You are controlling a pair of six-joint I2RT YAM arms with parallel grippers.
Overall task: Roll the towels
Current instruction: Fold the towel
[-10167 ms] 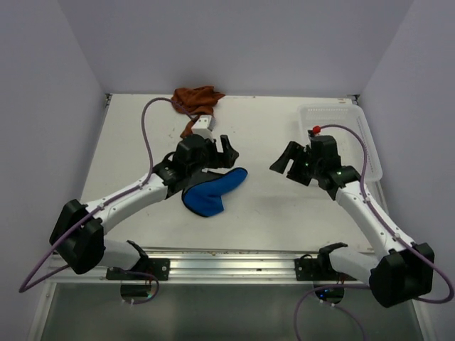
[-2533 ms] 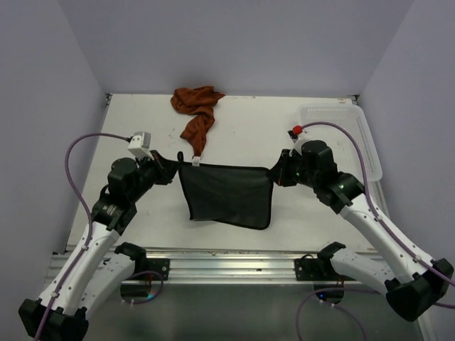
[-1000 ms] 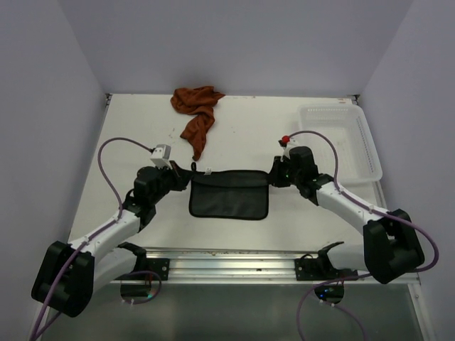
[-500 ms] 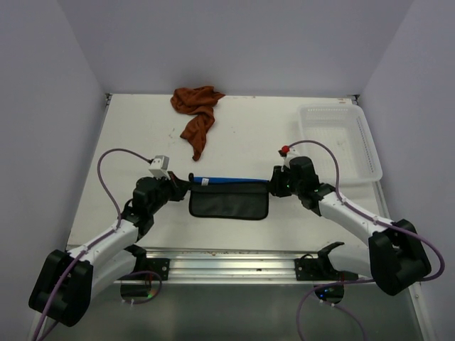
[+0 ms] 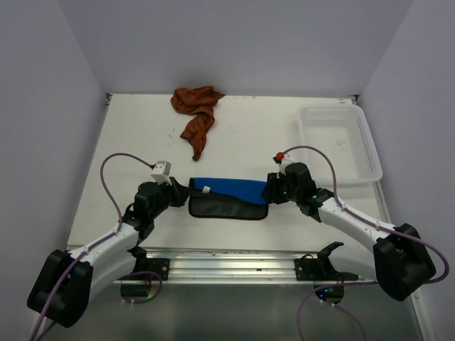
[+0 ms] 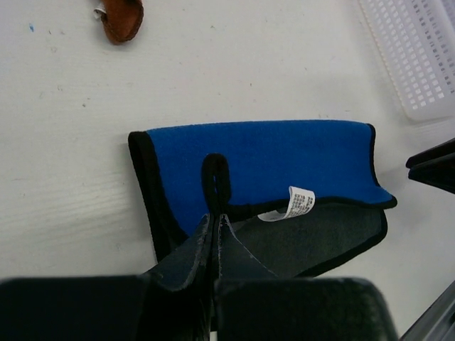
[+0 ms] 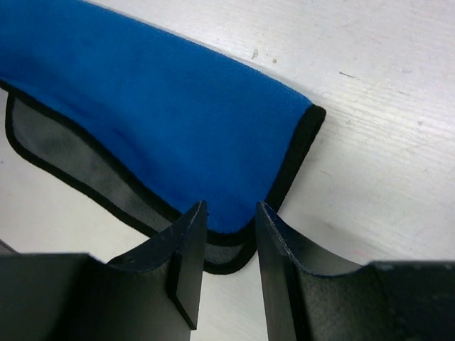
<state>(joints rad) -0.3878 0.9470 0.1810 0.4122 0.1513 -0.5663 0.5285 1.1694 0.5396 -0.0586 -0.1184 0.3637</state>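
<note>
Your left gripper was closed, pinching blue towel edge. Your right gripper had fingers parted, straddling towel's opposite corner. Blue towel lay folded flat, table centre. Brown towel lay bunched at far edge, well apart.

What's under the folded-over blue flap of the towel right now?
Under the blue flap lies the towel's own dark grey layer, showing along the near edge. Beneath that only the white table shows around it; anything under the cloth is covered.
</note>
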